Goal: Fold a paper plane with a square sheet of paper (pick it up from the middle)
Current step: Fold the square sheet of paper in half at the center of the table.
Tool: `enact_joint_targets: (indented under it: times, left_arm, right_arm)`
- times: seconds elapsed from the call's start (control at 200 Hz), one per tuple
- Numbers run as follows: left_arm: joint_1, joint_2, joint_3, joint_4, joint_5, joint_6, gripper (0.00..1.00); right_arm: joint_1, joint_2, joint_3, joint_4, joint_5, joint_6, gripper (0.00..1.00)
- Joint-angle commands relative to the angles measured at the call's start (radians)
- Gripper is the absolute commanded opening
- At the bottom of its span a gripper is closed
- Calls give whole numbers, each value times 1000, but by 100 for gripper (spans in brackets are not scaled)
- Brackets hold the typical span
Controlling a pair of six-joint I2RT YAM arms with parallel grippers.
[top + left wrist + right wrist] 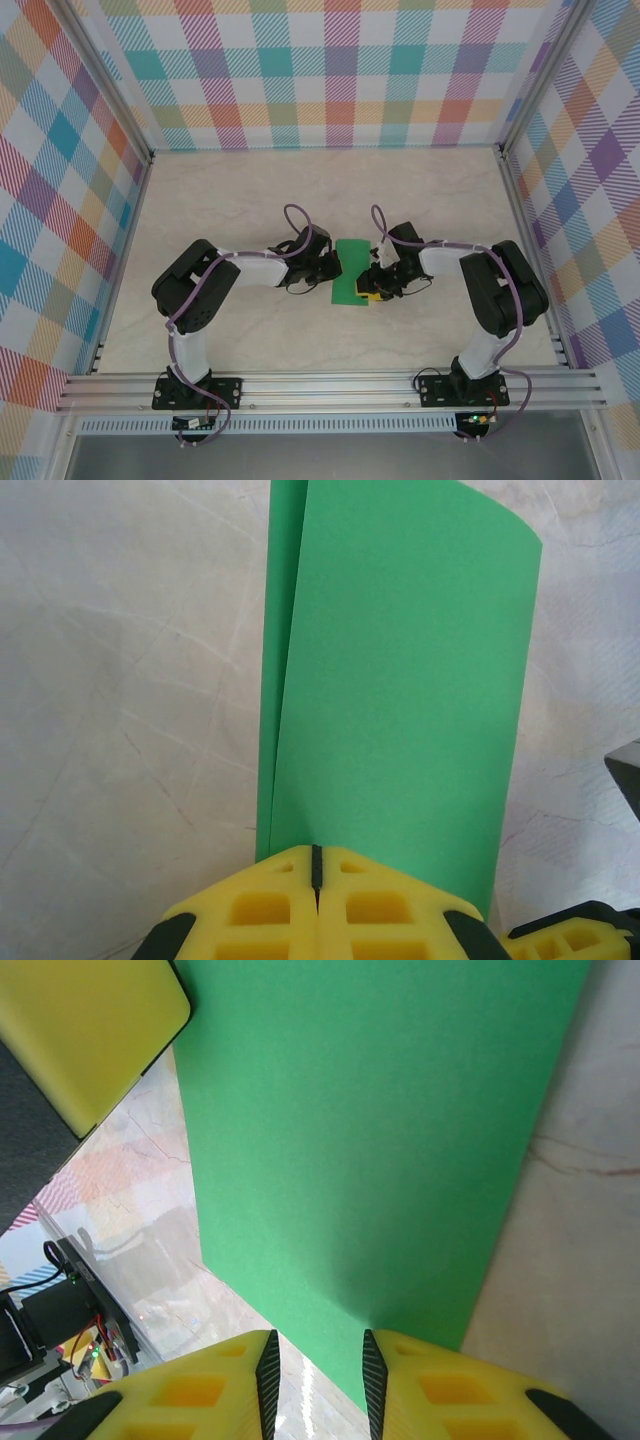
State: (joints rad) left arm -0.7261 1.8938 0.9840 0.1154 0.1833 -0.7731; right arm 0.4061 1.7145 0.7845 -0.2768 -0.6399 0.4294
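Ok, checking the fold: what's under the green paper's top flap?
A lower layer of the square sheet of paper peeks out along the flap's left edge. The flap covers the rest, and the table beneath; the left gripper rests shut on it near its left edge.

No text, label, brand, number or sign is legible on any surface. The square sheet of paper is plain green and carries no print. The black box with wires has markings too small to read.
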Motion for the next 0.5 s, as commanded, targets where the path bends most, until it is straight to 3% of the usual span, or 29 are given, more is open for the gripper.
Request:
enact_joint_targets:
  times: [0.0, 0.12, 0.36, 0.495]
  left_arm:
    - [-6, 22, -55, -166, -4, -6, 0]
    - [-6, 22, -50, -168, -5, -5, 0]
    - [-7, 19, -49, -161, 3, -9, 1]
    - [-7, -1, -56, -147, 12, -12, 2]
  right_arm:
    - [7, -50, -43, -23, -6, -6, 32]
    - [19, -96, -67, -17, -10, -4, 32]
    - [27, 5, -92, 13, 48, 8, 31]
    - [35, -33, -87, 5, 59, 18, 31]
